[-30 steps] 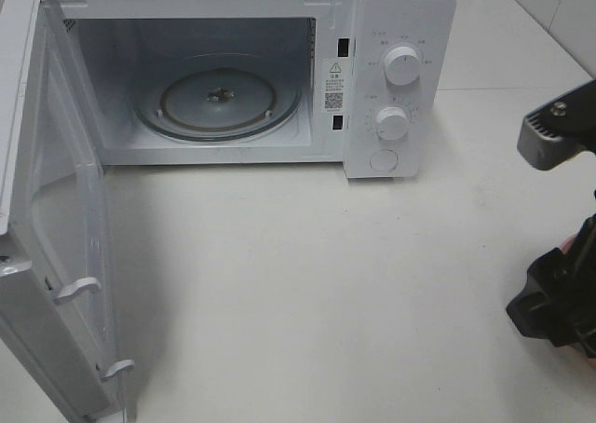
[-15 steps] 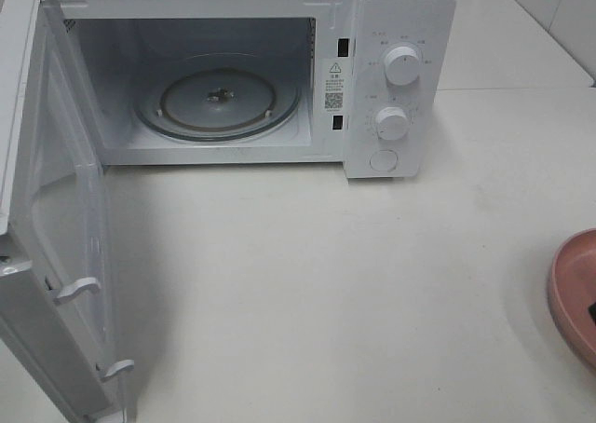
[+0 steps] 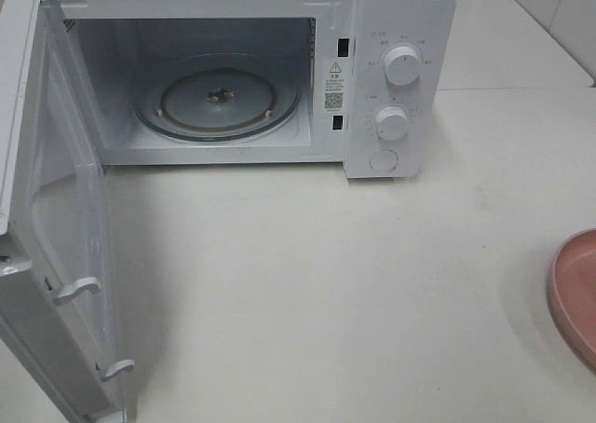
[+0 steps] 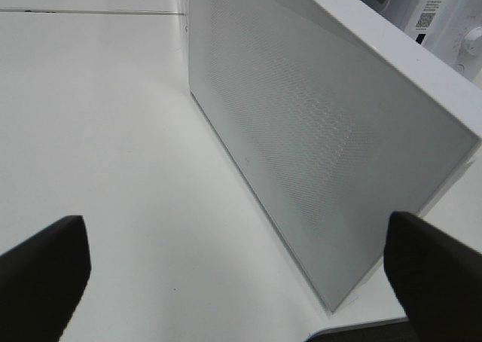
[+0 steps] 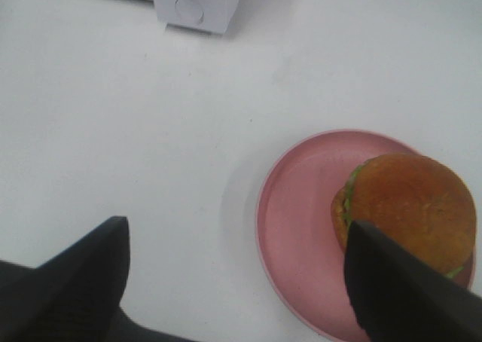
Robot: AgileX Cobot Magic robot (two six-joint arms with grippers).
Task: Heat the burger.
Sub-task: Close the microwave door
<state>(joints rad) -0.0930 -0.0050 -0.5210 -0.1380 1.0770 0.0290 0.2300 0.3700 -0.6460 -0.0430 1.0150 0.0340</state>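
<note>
Burger [image 5: 407, 210] sits bun-up, axis vertical, on pink plate [image 5: 294, 221].

white microwave [image 3: 396, 78] with white knobs [image 3: 402, 65] and a fine dotted mesh on its door [image 4: 316, 131]. white table [image 3: 326, 283]. pink plate [image 5: 301, 229]. golden-brown burger [image 5: 410, 206] with a green lettuce edge. both hands black [image 4: 226, 282] [image 5: 233, 282].

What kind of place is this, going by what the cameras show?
Probably a kitchen-style test bench. A white microwave stands with its door swung open and the glass turntable bare, on a plain white table. A burger sits on a pink plate.
</note>
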